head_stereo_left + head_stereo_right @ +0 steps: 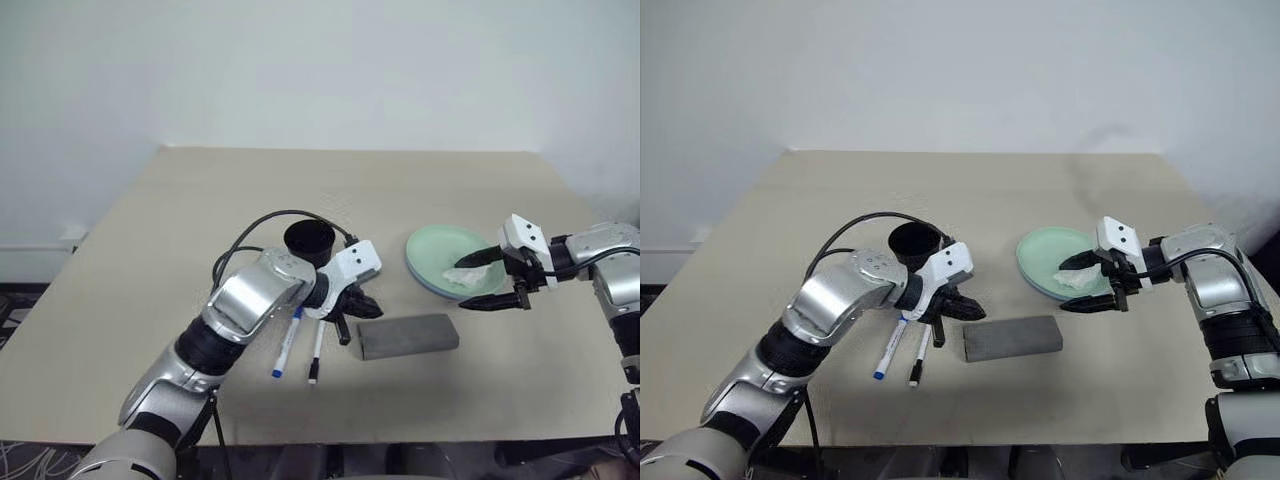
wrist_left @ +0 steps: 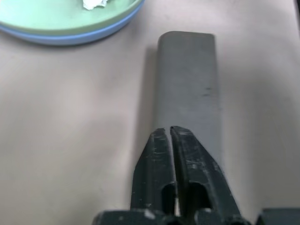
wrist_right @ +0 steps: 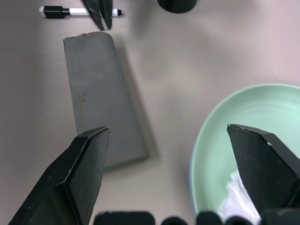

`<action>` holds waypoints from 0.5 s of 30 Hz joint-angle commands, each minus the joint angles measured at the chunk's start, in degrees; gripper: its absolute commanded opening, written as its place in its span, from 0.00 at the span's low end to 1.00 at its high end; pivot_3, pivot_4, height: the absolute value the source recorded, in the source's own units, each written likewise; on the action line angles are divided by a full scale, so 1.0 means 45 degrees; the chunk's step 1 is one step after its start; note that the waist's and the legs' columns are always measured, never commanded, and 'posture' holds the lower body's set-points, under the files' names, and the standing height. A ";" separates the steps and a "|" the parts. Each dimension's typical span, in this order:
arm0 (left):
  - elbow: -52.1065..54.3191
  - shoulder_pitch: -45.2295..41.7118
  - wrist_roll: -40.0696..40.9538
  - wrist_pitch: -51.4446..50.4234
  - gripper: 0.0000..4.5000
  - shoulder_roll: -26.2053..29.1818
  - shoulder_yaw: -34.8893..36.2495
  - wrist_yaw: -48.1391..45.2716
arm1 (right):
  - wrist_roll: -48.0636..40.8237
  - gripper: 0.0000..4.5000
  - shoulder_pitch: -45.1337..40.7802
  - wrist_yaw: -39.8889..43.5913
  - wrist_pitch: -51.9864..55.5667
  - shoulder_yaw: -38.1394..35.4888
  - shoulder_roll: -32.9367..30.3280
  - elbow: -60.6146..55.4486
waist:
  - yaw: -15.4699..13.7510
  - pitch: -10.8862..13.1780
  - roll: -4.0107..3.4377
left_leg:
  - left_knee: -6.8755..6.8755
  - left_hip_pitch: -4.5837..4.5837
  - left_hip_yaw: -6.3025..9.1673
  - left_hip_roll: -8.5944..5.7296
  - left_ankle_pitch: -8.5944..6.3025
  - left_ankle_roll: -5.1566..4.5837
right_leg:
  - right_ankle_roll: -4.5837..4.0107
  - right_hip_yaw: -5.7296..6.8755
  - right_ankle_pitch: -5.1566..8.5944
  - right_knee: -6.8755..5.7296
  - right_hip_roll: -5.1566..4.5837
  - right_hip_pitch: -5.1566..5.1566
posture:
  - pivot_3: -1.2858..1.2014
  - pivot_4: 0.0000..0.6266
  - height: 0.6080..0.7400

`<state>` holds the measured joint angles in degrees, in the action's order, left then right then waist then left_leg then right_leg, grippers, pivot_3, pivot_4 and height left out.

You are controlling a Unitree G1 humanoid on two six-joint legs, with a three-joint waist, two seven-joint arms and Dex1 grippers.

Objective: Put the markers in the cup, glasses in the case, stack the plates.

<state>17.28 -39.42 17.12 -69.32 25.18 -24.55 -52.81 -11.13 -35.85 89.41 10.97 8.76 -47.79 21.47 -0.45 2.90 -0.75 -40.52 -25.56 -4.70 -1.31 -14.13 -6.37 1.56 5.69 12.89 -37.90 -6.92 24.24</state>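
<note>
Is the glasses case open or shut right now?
Shut: the grey case lies flat on the table, lid down, no gap showing.

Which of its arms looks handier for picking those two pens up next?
Probably the left. Its claw hangs right beside the blue marker and black marker, near the cup. The right claw is over the plates.

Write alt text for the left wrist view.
The left gripper, fingers together, points at the near end of the closed grey case on the beige table. Beyond lies the mint plate stacked on the blue plate.
</note>
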 commanded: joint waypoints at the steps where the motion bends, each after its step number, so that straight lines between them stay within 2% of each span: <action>1: 0.1349 0.0335 0.0732 -0.1249 0.29 0.0268 0.0961 0.0598 | -0.0004 0.97 -0.0519 0.0100 -0.0163 -0.0059 0.0034 -0.0028 | 0.0018 0.0000 0.0000 | 0.0000 0.0003 -0.0001 -0.0001 0.0002 0.0003 | 0.0001 -0.0003 0.0001 0.0001 0.0001 -0.0001 | 0.52 0.00 0.70; 5: 0.2184 0.0866 0.1283 -0.2379 0.60 0.0580 0.1677 0.1323 | -0.0001 0.97 -0.0647 0.0225 -0.0225 0.0093 0.0141 0.0110 | 0.0023 0.0001 -0.0002 | 0.0001 0.0021 -0.0001 -0.0001 0.0018 0.0029 | 0.0032 -0.0014 0.0018 -0.0003 0.0023 -0.0009 | 0.52 0.00 0.70; 10: 0.2035 0.0809 0.1531 -0.4221 0.98 0.0107 0.2844 0.2590 | 0.0075 0.97 -0.0796 0.0288 -0.0294 0.0180 0.0267 0.0284 | 0.0002 0.0002 0.0000 | 0.0003 0.0023 0.0015 -0.0002 0.0046 0.0075 | 0.0041 -0.0010 0.0016 -0.0006 0.0029 -0.0017 | 0.52 0.00 0.70; 15: 0.1608 0.0896 0.1793 -0.5150 0.98 -0.0339 0.3281 0.4030 | 0.0100 0.97 -0.0840 0.0316 -0.0383 0.0242 0.0353 0.0386 | 0.0010 0.0002 0.0000 | 0.0003 0.0025 0.0013 -0.0012 0.0063 0.0103 | 0.0071 -0.0027 -0.0016 -0.0005 0.0029 -0.0018 | 0.52 0.00 0.70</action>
<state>24.61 -34.46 24.03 -91.99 23.97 -11.20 -37.01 -10.51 -37.71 90.24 10.13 10.44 -46.27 23.46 -0.41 2.91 -0.75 -40.50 -25.44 -4.64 -1.37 -13.83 -5.89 1.92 5.56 12.78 -37.92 -6.79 24.16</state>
